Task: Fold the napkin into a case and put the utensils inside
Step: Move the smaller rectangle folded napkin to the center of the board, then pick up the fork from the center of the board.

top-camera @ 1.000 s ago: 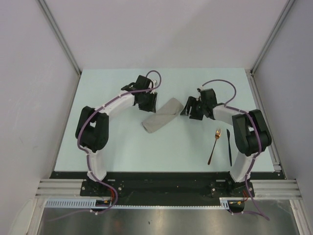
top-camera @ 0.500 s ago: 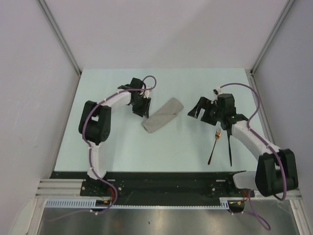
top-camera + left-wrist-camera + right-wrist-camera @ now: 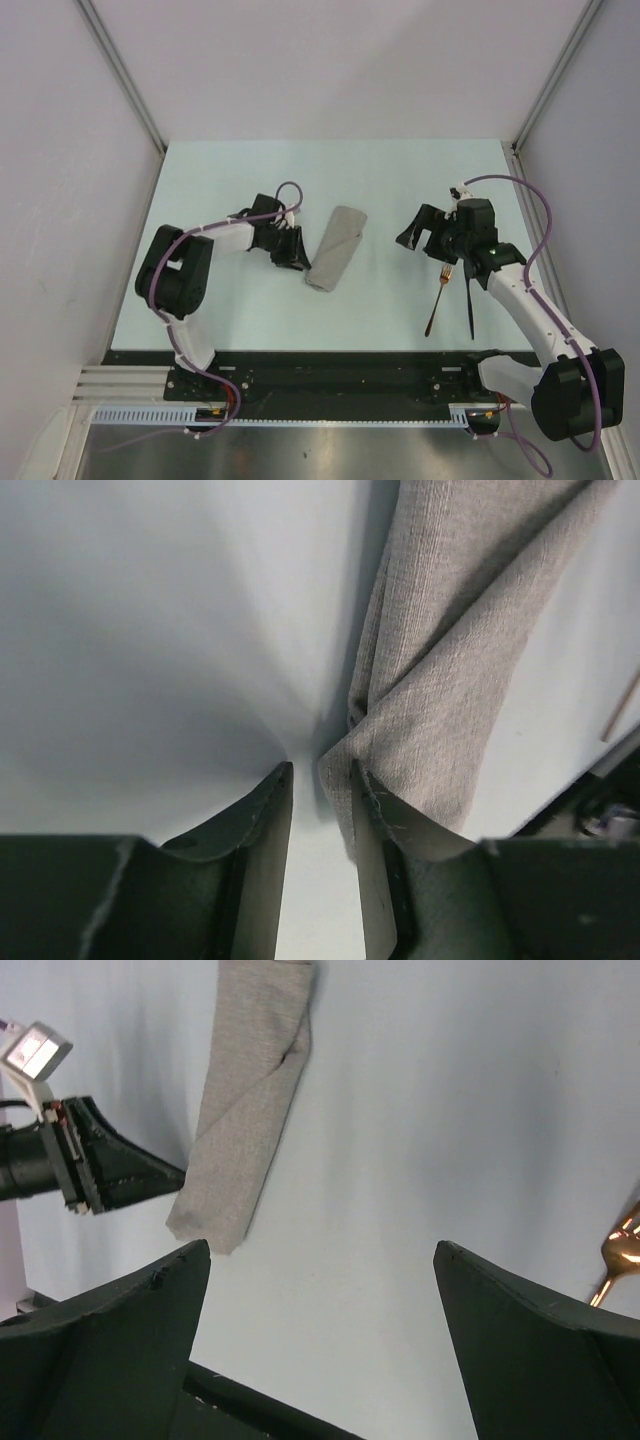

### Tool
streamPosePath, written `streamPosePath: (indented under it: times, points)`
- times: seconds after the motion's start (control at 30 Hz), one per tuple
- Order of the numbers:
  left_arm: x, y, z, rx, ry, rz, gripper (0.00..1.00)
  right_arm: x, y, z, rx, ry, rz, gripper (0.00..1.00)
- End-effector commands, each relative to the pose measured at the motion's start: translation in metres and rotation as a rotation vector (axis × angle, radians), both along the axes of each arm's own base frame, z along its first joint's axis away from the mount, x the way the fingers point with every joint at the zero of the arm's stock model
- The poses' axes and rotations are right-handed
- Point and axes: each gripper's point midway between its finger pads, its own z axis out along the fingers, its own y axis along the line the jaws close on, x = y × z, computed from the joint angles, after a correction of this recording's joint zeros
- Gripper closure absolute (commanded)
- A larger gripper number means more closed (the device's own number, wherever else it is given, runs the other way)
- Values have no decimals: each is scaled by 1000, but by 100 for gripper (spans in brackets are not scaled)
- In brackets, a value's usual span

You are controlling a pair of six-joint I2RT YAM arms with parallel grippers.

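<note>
Pale green table (image 3: 250, 180), flat and matte, fills the top view. Black-and-white left arm (image 3: 175, 275) bends round toward 2 o'clock from its base. Matching right arm (image 3: 530, 300) reaches toward 11 o'clock.

Grey-beige cloth case (image 3: 335, 248), a narrow folded oblong, lies flat near table centre with its long axis running 1 to 7 o'clock. Both utensils are outside it.

Left gripper (image 3: 297, 255) sits low at the case's 7 o'clock end, on its 9 o'clock side. Its fingers (image 3: 260, 820) are a narrow gap apart. Cloth edge lies against the inner face of one finger and bare table shows between cloth and the other, so not clamped.

Right gripper (image 3: 418, 232) is at 3 o'clock of the case, well apart from it. Its fingers (image 3: 130, 1310) are spread wide with nothing between them.

Copper-orange fork (image 3: 438, 298) lies on the table at 4 o'clock of the case, tines toward 12, near the right gripper at its 5 o'clock. Thin black utensil (image 3: 469, 310) lies just beside the fork at its 3 o'clock, roughly parallel.
</note>
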Motion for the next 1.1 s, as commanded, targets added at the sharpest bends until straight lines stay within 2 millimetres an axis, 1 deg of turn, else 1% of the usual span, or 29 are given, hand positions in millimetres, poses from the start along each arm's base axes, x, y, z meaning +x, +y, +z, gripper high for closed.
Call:
streamPosePath:
  times: [0.0, 0.03, 0.07, 0.13, 0.17, 0.2, 0.23, 0.3, 0.33, 0.37, 0.4, 0.43, 0.47, 0.5, 0.53, 0.57, 0.6, 0.67, 0.7, 0.73, 0.77, 0.8, 0.87, 0.9, 0.93, 0.97, 1.0, 1.03, 1.07]
  points:
    - [-42, -38, 15, -197, 78, 70, 64, -8, -12, -6, -59, 15, -20, 0]
    - [-51, -40, 12, -194, 77, 69, 64, -10, -14, -11, -74, 32, -23, 0]
    - [-64, -51, 13, -189, 75, 47, 64, -10, -20, -15, -102, 43, -47, 0]
    - [-73, -56, 16, -157, 55, 70, 64, -11, -26, -22, -136, 69, -57, 0]
    - [-79, -57, 17, -129, 48, 74, 64, -13, -33, -25, -151, 95, -80, 0]
    - [-74, -47, 13, -70, 12, 115, 63, -13, -35, -26, -145, 115, -87, 0]
    - [-77, -41, 21, -62, -9, 129, 62, -16, -35, -29, -135, 138, -76, 0]
    - [-72, -28, 26, -10, -61, 173, 59, -19, -39, -33, -83, 172, -80, 0]
    - [-74, -22, 30, 8, -66, 180, 59, -21, -42, -34, -74, 188, -91, 0]
    - [-72, -20, 43, -4, -103, 191, 58, -22, -47, -39, -83, 212, -107, 0]
    - [-73, -18, 50, -9, -121, 198, 58, -21, -56, -42, -95, 229, -142, 0]
    - [-75, -16, 55, -16, -133, 203, 56, -26, -63, -49, -111, 265, -170, 0]
    - [-75, -16, 72, -51, -176, 204, 55, -25, -74, -54, -137, 286, -214, 1]
    - [-76, -16, 78, -67, -188, 205, 54, -25, -83, -60, -156, 305, -249, 4]
    - [-81, -18, 84, -88, -187, 187, 53, -30, -92, -66, -183, 342, -283, 6]
    - [-83, -18, 100, -120, -224, 169, 53, -32, -104, -70, -222, 359, -327, 9]
    - [-86, -19, 107, -139, -234, 152, 53, -33, -108, -76, -245, 379, -337, 11]
    - [-94, -22, 121, -180, -256, 110, 53, -36, -110, -84, -257, 407, -348, 16]
    - [-97, -21, 131, -206, -280, 102, 53, -39, -109, -92, -263, 437, -343, 22]
    - [-100, -21, 135, -213, -286, 96, 53, -44, -106, -100, -270, 466, -334, 24]
    - [-103, -21, 137, -221, -289, 86, 53, -46, -109, -105, -299, 481, -349, 25]
    - [-105, -20, 143, -233, -306, 83, 53, -49, -106, -110, -308, 496, -347, 28]
    - [-110, -20, 141, -254, -303, 76, 53, -53, -97, -117, -339, 496, -328, 28]
    - [-109, -23, 144, -277, -316, 71, 53, -52, -95, -119, -335, 490, -341, 29]
    - [-112, -24, 138, -283, -295, 65, 54, -56, -94, -125, -345, 498, -340, 30]
    - [-116, -29, 138, -308, -278, 37, 55, -57, -93, -128, -347, 505, -341, 33]
    - [-112, -36, 134, -327, -277, 24, 57, -57, -92, -130, -347, 505, -342, 37]
    - [-111, -41, 134, -351, -271, 17, 59, -60, -90, -134, -351, 517, -329, 37]
    - [-112, -46, 132, -374, -254, 3, 64, -61, -88, -135, -348, 521, -326, 37]
